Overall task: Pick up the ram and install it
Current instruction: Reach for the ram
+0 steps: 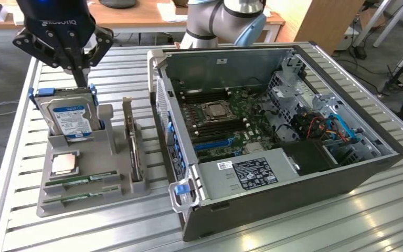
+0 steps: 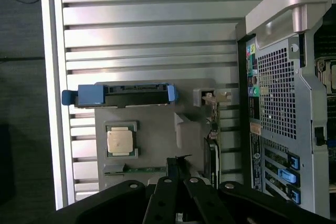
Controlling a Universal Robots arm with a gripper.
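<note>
The tool (image 1: pixel 81 77) hangs closed and empty above the hard drive (image 1: pixel 72 115). The ram (image 1: pixel 82 181) stands on edge at the opposite end of the tray (image 1: pixel 135 190), well apart from the tool. Bare slatted surface (image 1: pixel 82 231) borders the tray; the computer case (image 1: pixel 369 173) stands close on the exterior view's right.

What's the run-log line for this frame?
gripper: shut, empty, raised above grey tray | ram sticks: two, standing on edge in tray, untouched | install: not started
</note>
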